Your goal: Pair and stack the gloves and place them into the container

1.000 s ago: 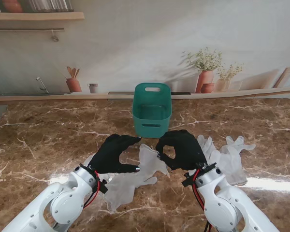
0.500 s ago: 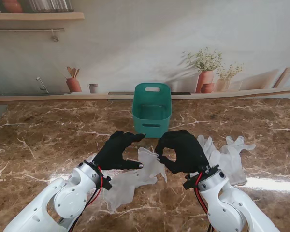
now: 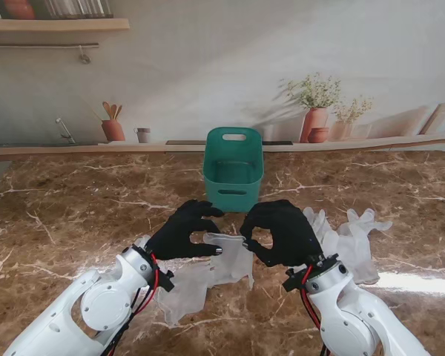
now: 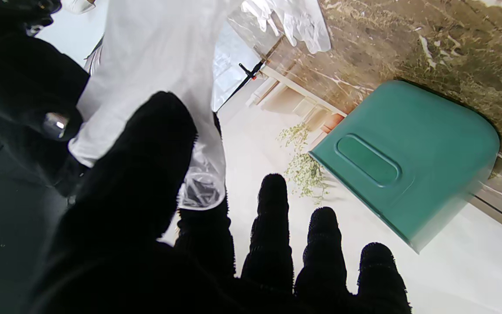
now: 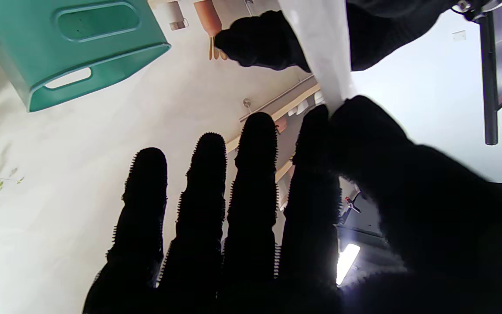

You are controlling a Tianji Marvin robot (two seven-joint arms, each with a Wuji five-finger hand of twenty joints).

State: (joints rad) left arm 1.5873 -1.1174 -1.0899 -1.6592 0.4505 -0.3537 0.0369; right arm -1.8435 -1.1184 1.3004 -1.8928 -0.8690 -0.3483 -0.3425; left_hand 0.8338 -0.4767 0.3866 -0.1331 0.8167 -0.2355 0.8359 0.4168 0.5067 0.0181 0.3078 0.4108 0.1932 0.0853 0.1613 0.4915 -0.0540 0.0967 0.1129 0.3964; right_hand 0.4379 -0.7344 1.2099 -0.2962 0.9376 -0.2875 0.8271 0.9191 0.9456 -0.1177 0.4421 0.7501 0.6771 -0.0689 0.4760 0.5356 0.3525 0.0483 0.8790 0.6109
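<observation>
Right hand pinching a translucent glove beside the green container

The right hand (image 4: 155, 244) grips a translucent glove (image 4: 155, 65) between thumb and forefinger, the other fingers (image 4: 273, 226) spread. The green container (image 4: 408, 152) stands on the marble counter (image 4: 408, 43); more gloves (image 4: 294, 17) lie to its right, well apart.

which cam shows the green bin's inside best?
Stand view. It looks down into the open top of the green bin, and no glove is visible inside. The left wrist view shows only an outer wall with the handle recess. The right wrist view shows the outside and a handle slot, with only a strip of the interior.
</observation>
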